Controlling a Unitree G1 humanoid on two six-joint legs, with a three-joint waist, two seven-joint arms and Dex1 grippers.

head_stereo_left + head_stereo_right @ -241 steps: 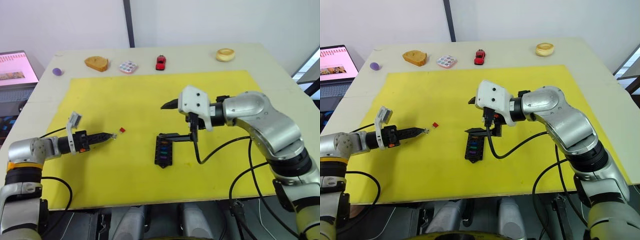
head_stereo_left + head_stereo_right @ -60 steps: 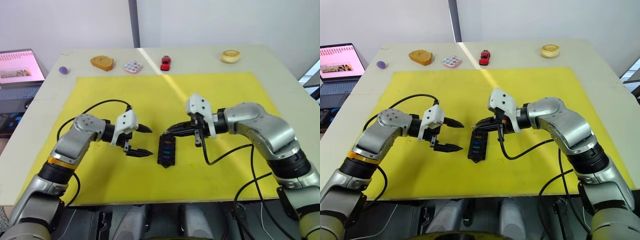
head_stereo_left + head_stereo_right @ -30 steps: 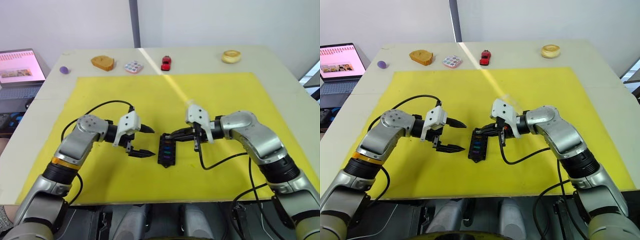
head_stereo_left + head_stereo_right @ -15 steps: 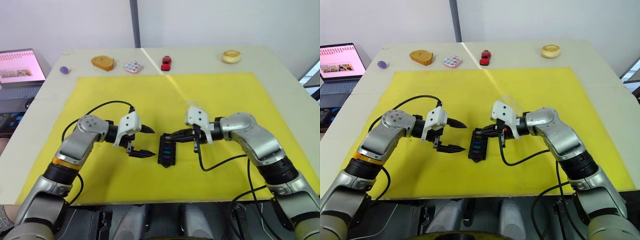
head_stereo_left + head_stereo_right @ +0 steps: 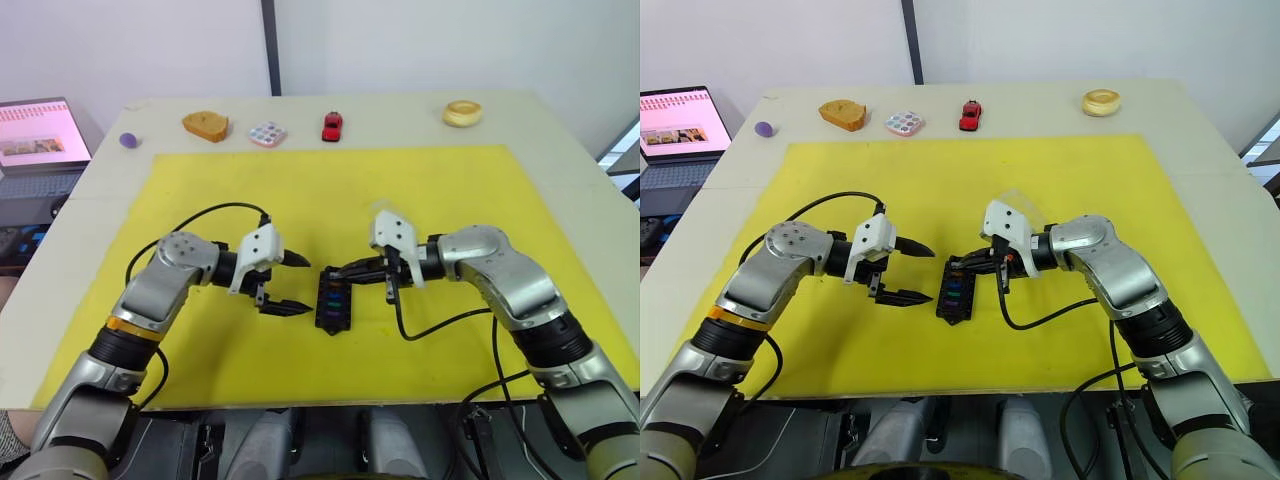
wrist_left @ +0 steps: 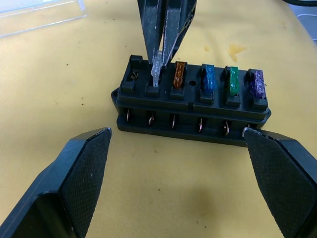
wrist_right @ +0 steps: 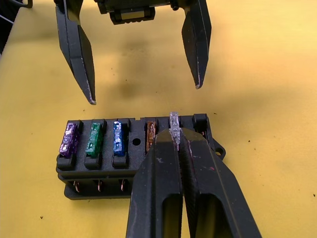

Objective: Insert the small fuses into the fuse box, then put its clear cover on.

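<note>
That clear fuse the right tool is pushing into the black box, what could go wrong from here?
The clear fuse is pinched only by the right tool tips; if tilted, it could jam in the fuse box slot. The box looks unheld, since the left tool is open, so it might slide.

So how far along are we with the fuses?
Four fuses sit in the fuse box: amber, blue, green, purple. The right gripper is shut on a clear fuse at the next slot; one end slot beyond it is empty. The left gripper waits open alongside. The clear cover lies off on the mat.
</note>
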